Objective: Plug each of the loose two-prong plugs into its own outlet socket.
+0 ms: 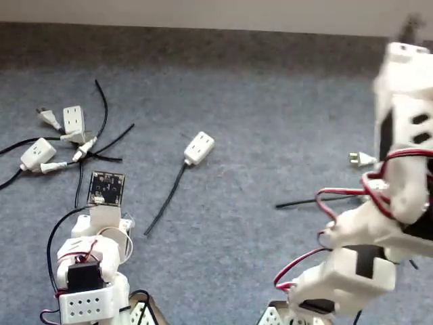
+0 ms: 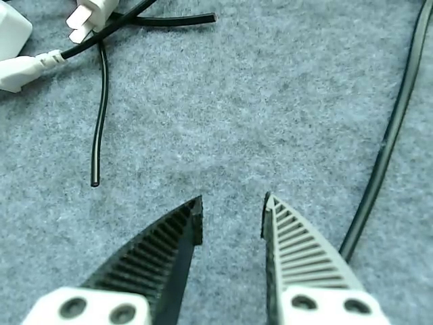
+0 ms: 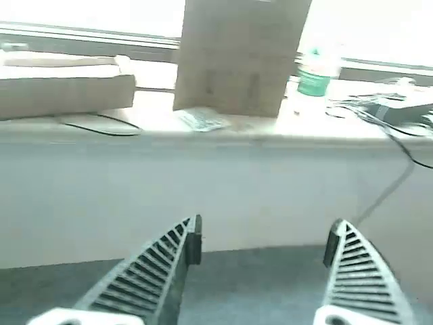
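Left gripper (image 2: 232, 203), jaws apart, hangs over grey carpet (image 2: 270, 101) near a black cable end (image 2: 95, 177). Right gripper (image 3: 264, 227), also apart, faces a window ledge (image 3: 203, 128); from overhead, a two-prong plug (image 1: 361, 159) lies beside its arm, an outlet socket (image 1: 199, 147) mid-carpet.

White plastic shells throughout. The left arm (image 1: 88, 271) carries a black servo block and black and red cables. The right arm (image 1: 399, 169) carries red cable loops and apparently black servo faces. The left gripper (image 2: 231, 203) and right gripper (image 3: 264, 227) have ribbed fingers, one dark and one pale.

White socket (image 1: 199, 147) lies centrally; two-prong plug (image 1: 362, 159), seemingly loose, at right
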Robot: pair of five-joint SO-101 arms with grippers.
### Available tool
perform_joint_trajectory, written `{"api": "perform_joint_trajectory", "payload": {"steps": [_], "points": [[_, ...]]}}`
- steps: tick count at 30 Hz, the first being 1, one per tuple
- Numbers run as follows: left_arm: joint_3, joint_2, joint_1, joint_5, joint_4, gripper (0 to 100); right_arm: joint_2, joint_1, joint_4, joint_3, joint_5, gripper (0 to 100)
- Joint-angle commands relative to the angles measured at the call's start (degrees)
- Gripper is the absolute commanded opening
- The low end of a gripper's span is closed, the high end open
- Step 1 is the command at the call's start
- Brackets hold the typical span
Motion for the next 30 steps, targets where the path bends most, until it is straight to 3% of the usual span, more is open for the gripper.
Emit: {"api": "perform_joint_trajectory", "payload": {"steps": [1, 5, 10, 18, 21, 25, 30], "points": [[0.2, -0.3, 0.7, 0.3, -1.3, 15, -1.5, 14.2, 2.3, 5.9, 0.9, 28.9], [0.3, -0.3, 0.9, 0.3, -1.3, 15, -1.7, 24.5, 2.3, 14.2, -0.3, 28.9], [0.3, -0.3, 0.9, 0.3, -1.1, 15, -1.7, 32.3, 2.3, 25.3, -14.3, 28.9], [-4.0, -0.3, 0.6, 0.4, -0.4, 15, -1.7, 23.3, 2.2, 59.1, -15.2, 28.9], [-7.2, -0.3, -0.7, 0.4, -0.4, 16, -1.7, 20.2, 2.1, 68.7, -18.7, 28.9], [-13.4, -0.2, -4.2, 0.3, -2.6, 22, -1.7, 17.3, 2.0, 76.9, -22.0, 28.9], [-22.6, 0.0, -6.6, -7.4, -3.6, 25, -1.6, 15.3, -0.2, 84.3, -25.4, 28.9]]}}
